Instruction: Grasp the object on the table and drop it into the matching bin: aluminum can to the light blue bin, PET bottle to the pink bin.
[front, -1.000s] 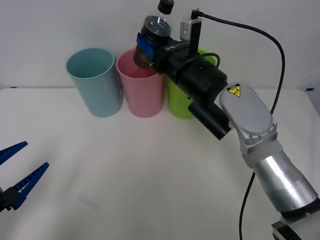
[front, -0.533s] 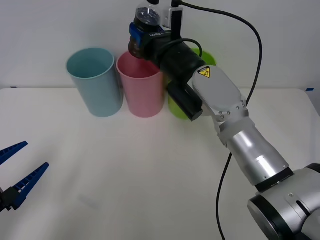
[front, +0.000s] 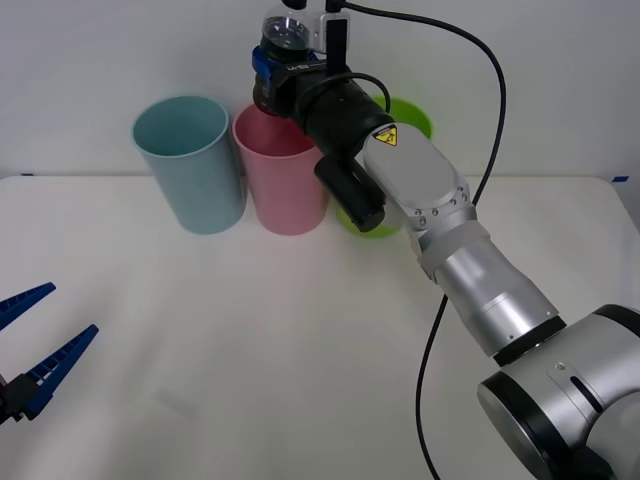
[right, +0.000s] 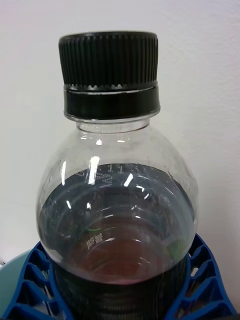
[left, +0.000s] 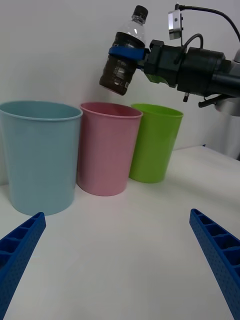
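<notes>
The PET bottle (left: 121, 57), black-capped with a dark grey-brown body, hangs slightly tilted in the air just above the pink bin (left: 107, 150). My right gripper (left: 127, 49) is shut on its middle. From the front, the bottle (front: 268, 97) sits over the back rim of the pink bin (front: 288, 185), with the right gripper (front: 268, 72) reaching in from the right. The right wrist view has the bottle (right: 117, 210) close up between blue fingers (right: 30, 285). The light blue bin (front: 190, 165) stands left of the pink one. My left gripper (front: 68, 312) waits open raised over the table's left.
A lime green bin (front: 405, 118) stands right of the pink bin, partly behind my right arm. The three bins line the back of the white table (front: 300, 350). A black cable arcs from the right wrist camera over the arm.
The right arm has swung left with the bottle, staying over the pink bin. The left gripper has not moved.
</notes>
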